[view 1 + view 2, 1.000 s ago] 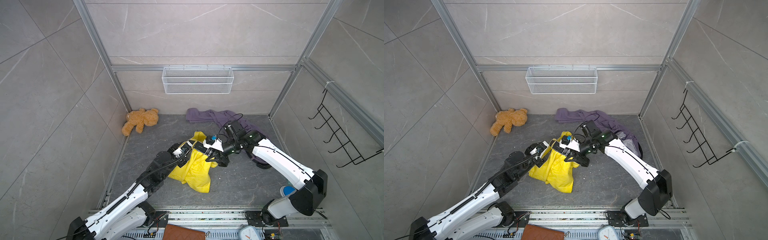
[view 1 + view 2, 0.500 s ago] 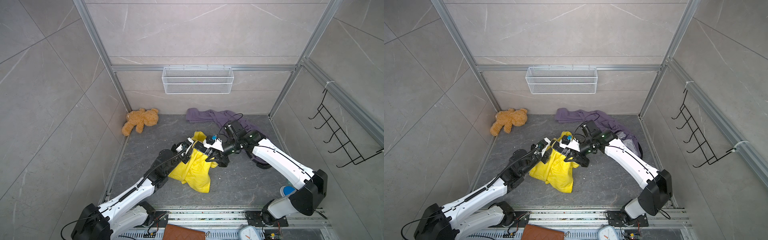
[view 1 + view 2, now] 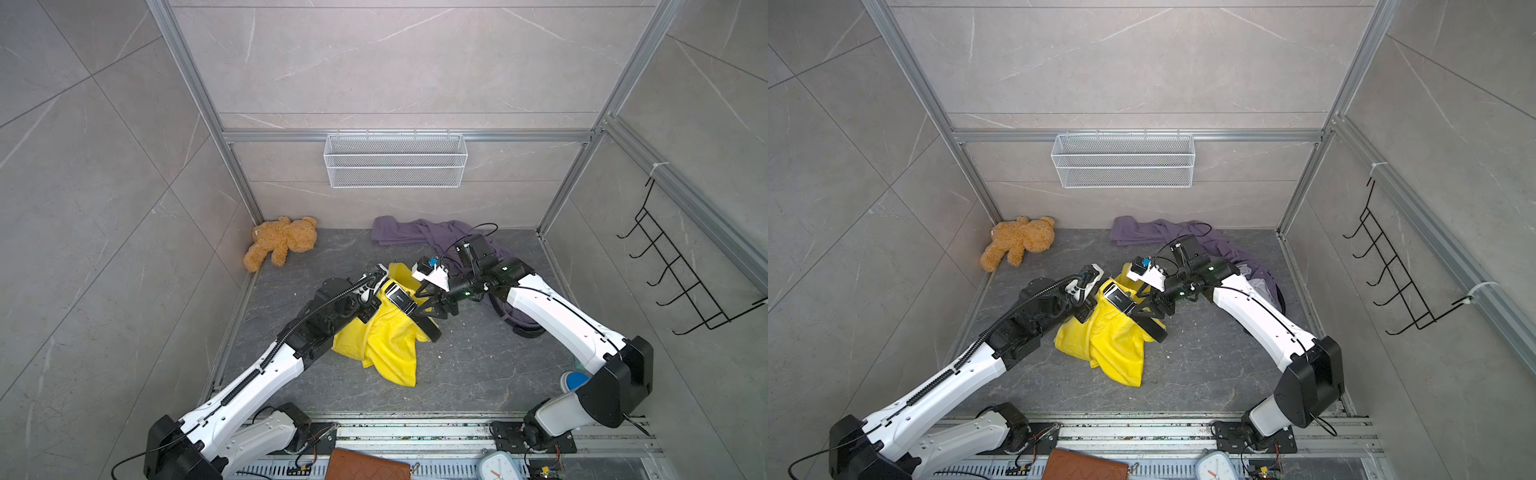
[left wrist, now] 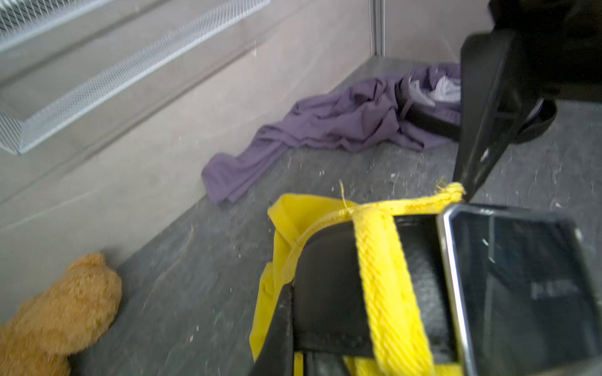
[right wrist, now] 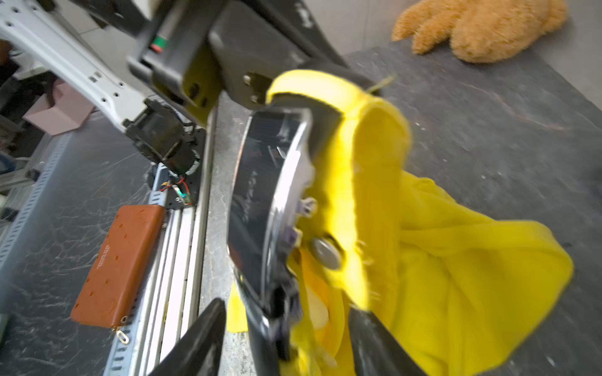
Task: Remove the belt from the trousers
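Belt (image 4: 329,280) lies threaded in the yellow trousers (image 3: 386,349) on the floor (image 3: 478,357), its length running from the left gripper (image 3: 371,305), clamped tight at the waistband (image 4: 410,203), toward the right gripper (image 5: 286,341), whose spread jaws straddle the buckle (image 5: 260,195) end without holding it.

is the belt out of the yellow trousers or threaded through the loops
In. The left wrist view shows a yellow belt loop crossing over the black belt, right beside its buckle.

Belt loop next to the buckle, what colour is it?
The belt loop is yellow, like the trousers, over the black belt; clearest in the left wrist view.
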Available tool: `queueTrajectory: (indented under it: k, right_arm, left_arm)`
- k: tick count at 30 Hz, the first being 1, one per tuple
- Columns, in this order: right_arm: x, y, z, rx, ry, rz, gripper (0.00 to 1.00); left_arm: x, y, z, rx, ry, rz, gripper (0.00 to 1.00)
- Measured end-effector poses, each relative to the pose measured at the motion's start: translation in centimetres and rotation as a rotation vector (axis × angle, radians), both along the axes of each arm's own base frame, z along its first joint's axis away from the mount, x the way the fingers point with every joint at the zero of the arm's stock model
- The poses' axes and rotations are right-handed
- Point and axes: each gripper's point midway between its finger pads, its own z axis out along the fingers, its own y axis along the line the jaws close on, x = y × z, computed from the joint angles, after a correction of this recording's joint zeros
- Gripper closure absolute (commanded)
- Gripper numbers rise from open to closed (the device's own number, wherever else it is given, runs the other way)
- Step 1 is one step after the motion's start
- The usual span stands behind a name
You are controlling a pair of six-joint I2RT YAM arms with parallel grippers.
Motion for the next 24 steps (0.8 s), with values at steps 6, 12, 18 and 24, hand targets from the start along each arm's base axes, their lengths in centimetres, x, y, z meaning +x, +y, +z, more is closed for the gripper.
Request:
queueTrajectory:
  k: [6,12,18,24]
  right_arm:
    - [-0.4,-0.4,-0.9,-0.035,-0.080,-0.171,0.11]
    - [-5.2,4.5,-2.7,-0.058,-0.278,-0.193,0.16]
    - [-2.4,4.4,-2.3,-0.069,-0.427,-0.335,0.21]
    - [-0.3,6.1,-0.7,-0.041,-0.467,-0.291,0.27]
  left_arm:
    - [-1.8,3.2,-3.1,0.127,0.249,0.132,1.00]
    - [-2.7,4.7,-5.3,0.194,0.413,0.233,1.00]
    - [-3.7,5.3,-6.6,0.204,0.518,0.288,1.00]
    - [-4.6,5.0,-7.0,0.167,0.585,0.288,1.00]
